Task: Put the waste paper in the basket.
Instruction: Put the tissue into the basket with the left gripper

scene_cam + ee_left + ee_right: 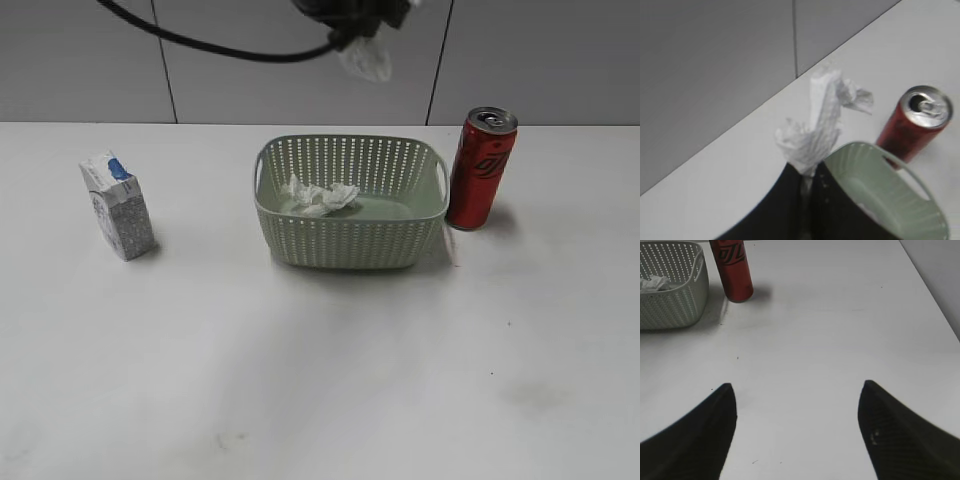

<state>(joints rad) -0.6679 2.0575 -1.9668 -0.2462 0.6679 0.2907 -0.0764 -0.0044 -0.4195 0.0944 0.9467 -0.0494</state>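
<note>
The pale sage-green basket (350,240) stands mid-table with crumpled white waste paper (320,195) lying inside. It also shows in the left wrist view (880,185) and the right wrist view (675,305). My left gripper (352,40) is high above the basket at the top edge, shut on another wad of waste paper (366,62) that hangs from its tips. In the left wrist view the shut jaws (809,172) pinch that wad (822,122). My right gripper (796,390) is open and empty over bare table, right of the basket.
A tall red drink can (481,168) stands just right of the basket, also in the right wrist view (732,270). A white-and-blue carton box (117,205) stands at the left. A grey wall runs behind the table.
</note>
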